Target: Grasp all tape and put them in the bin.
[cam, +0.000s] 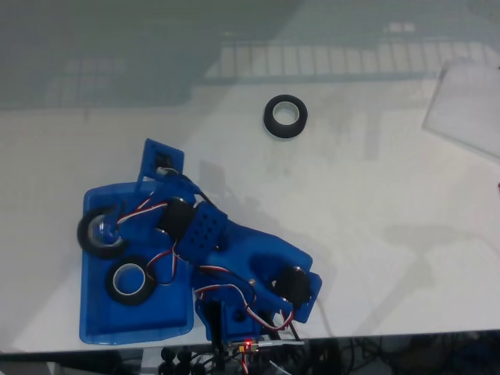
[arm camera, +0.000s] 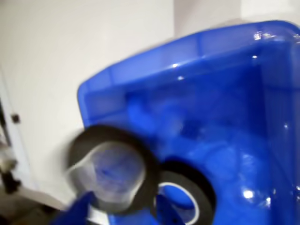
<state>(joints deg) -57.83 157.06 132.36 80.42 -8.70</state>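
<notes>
**Mia:** Tape rolls, I count three. One roll (cam: pixel 285 116) sits alone on the white table (cam: pixel 375 219), up near the far edge in the fixed view, well away from the rest.

**Ben:** Where is the blue bin (cam: pixel 98 324)?

**Mia:** It sits at the near left corner of the table in the fixed view. The blue arm (cam: pixel 258 266) leans over it from the near edge.

**Ben:** Is tape inside it?

**Mia:** Yes. A second roll (cam: pixel 130 280) lies flat on the bin floor, about in the middle. You can see it in the wrist view too (arm camera: pixel 199 194), low down, partly behind another roll.

**Ben:** What about the gripper (cam: pixel 117 226)?

**Mia:** It is letting go of the third roll (cam: pixel 102 233) over the bin's far left corner. Its fingers are opening. In the wrist view the third roll (arm camera: pixel 112 168) looks big and blurry, and two blue fingertips (arm camera: pixel 77 211) poke up at the bottom, one on each side of its lower rim.

**Ben:** Does the third roll touch the one in the bin?

**Mia:** I cannot tell. In the fixed view they are just beside each other. In the wrist view they overlap.

**Ben:** Anything else?

**Mia:** A clear sheet (cam: pixel 469 105) lies at the far right corner of the table.
</notes>
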